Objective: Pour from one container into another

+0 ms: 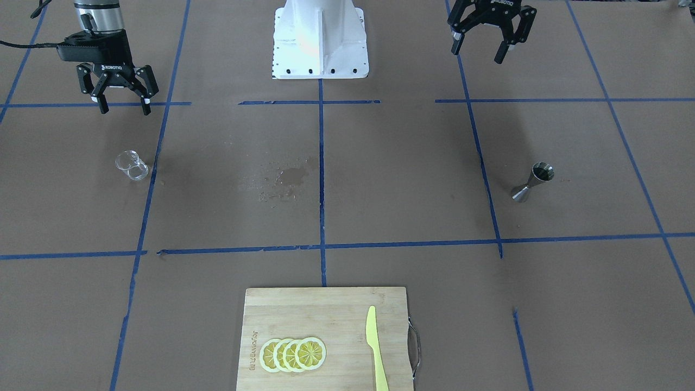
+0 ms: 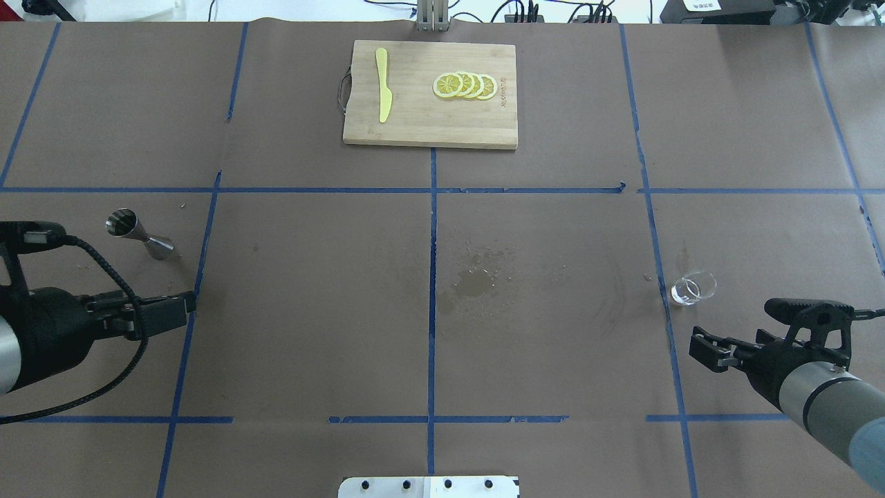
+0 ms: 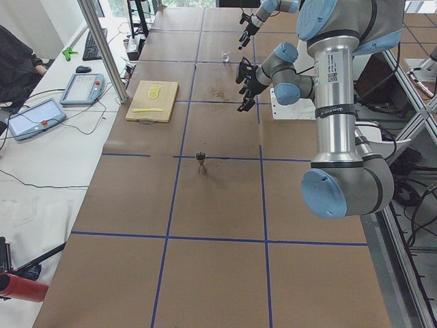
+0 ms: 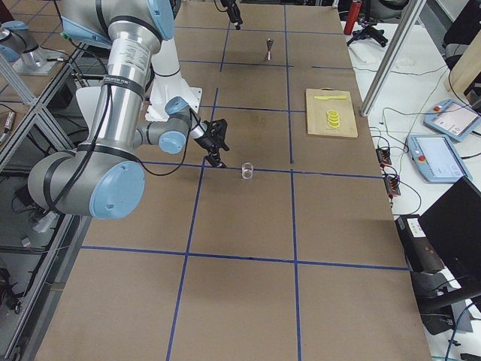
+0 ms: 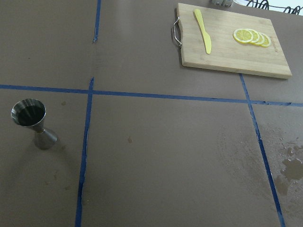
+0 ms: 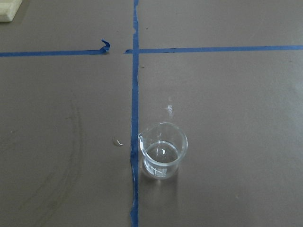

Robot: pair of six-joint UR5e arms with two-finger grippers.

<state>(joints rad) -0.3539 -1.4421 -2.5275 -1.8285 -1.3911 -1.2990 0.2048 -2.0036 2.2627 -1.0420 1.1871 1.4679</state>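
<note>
Brown-papered table point(image 1: 391, 179): the upright glass beaker point(image 1: 132, 165) stands just forward of the spread, empty right gripper point(image 1: 125, 108). The upright steel jigger point(image 1: 533, 182) stands forward of the spread left gripper point(image 1: 476, 54), farther off.

ROBOTIQ reads in white on the right pincer point(image 1: 125, 108), on its black body. Cutting board point(image 1: 326, 309) carries an engraved brand just beside the lemon slices point(image 1: 293, 354), too faint to read.

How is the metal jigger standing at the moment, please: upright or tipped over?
Upright: the jigger rests on one cone, and the other cone's open mouth faces up.
</note>
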